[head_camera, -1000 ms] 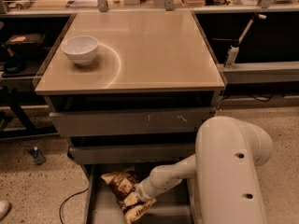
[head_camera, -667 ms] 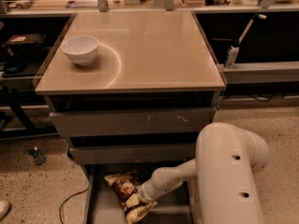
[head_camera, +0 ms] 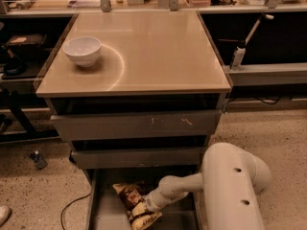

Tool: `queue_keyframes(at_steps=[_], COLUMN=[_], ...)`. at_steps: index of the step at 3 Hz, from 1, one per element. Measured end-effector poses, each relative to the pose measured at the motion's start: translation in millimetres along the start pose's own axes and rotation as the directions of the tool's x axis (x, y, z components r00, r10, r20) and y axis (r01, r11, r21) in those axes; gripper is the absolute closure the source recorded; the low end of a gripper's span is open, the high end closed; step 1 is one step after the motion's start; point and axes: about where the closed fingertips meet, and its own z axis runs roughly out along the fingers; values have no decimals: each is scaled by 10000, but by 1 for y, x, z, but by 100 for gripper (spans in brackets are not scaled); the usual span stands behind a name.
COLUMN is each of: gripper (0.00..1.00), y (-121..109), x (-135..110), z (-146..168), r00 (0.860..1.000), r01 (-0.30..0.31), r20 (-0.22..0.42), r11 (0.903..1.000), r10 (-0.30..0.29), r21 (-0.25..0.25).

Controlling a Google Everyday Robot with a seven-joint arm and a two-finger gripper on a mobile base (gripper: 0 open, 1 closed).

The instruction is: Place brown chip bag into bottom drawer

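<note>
Camera view is showing a crinkly dark-brown chip bag (head_camera: 130,198) with yellow ends lying in the grey metal bottom drawer (head_camera: 106,215), held by the gripper (head_camera: 147,206).

You have one view only, set high and close in front of the cabinet (head_camera: 139,123). It looks forward and steeply down over the robot's own arm (head_camera: 230,186), which fills the near right corner. The cabinet's top sits mid-frame and the benches (head_camera: 57,1) run along the far edge. The bottom drawer (head_camera: 92,205) is cut off by the near edge. The gripper (head_camera: 147,205) is low in that drawer, closed on the brown chip bag (head_camera: 128,194).
</note>
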Motion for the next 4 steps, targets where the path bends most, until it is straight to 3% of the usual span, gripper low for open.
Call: queue_keyframes(at_steps=[1, 4], gripper=[100, 34], y=[-1, -1], x=[-2, -2], z=[0, 0], r00=[10000, 10000], r01=[-11, -11], r20=[24, 23], r11=[10000, 10000], r10=[11, 11], r21=[5, 5])
